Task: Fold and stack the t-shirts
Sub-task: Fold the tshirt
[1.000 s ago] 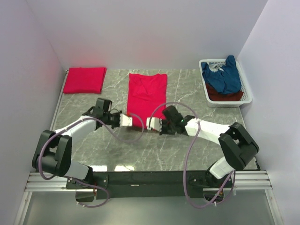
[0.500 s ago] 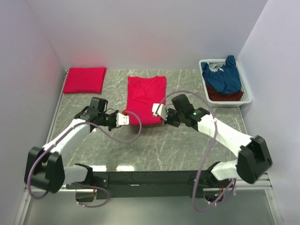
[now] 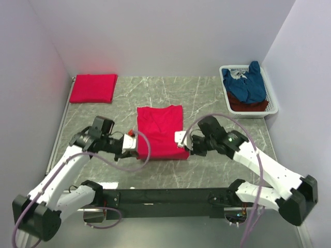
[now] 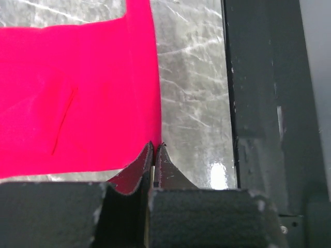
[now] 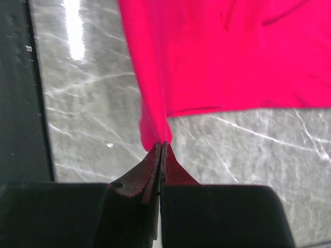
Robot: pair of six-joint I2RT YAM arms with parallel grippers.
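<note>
A bright red t-shirt [image 3: 159, 133] is held up by its near end over the marble table near the middle. My left gripper [image 3: 133, 144] is shut on its near left corner; in the left wrist view the closed tips [image 4: 154, 146] pinch the red cloth [image 4: 77, 93]. My right gripper [image 3: 181, 139] is shut on its near right corner; in the right wrist view the tips [image 5: 161, 145] pinch a bunched corner of the shirt [image 5: 217, 51]. A folded red t-shirt [image 3: 93, 88] lies at the far left. A navy blue shirt [image 3: 247, 81] and a darker red shirt [image 3: 249, 106] sit in the basket.
A white basket [image 3: 273, 101] stands at the far right by the wall. White walls close in the table on three sides. The dark rail of the arm bases [image 3: 170, 196] runs along the near edge, seen also in the left wrist view [image 4: 264, 103].
Both grippers have pulled the near end of the red shirt toward the near edge. The shirt has slid closer and both arms have drawn back.
</note>
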